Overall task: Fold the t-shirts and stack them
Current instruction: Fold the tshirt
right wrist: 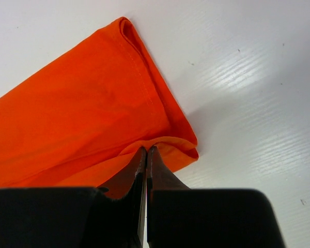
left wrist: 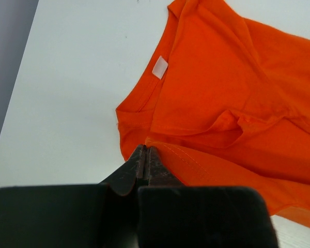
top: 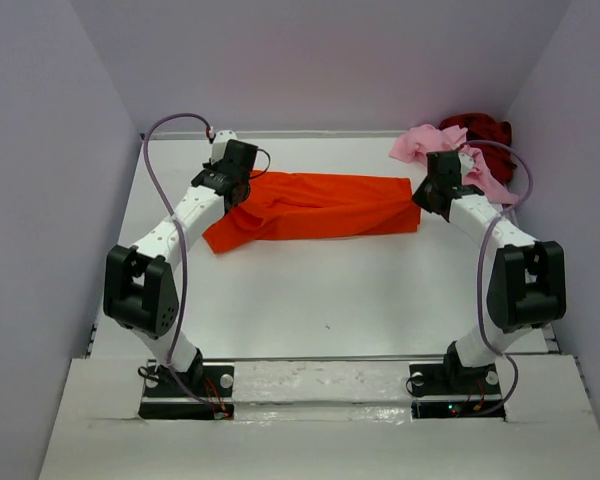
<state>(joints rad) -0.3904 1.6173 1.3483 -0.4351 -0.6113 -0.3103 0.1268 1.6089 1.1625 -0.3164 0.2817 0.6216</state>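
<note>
My left fingers (left wrist: 138, 164) closed on orange t-shirt (top: 320, 205) edge near collar, right fingers (right wrist: 137, 168) closed on hem corner. Shirt stretched across centre of tabletop (top: 330, 290). Risks: thin bite slips; uneven pull skews fold; right arm (top: 480, 222) drags pink t-shirt (top: 420, 142), upper right.

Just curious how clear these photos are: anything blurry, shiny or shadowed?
Top external: soft, even light, faint shadows. Left wrist: left pincer blurred at its base, orange t-shirt sharp. Right wrist: streaky glare on the table, a shadow beside the shirt's fold.
</note>
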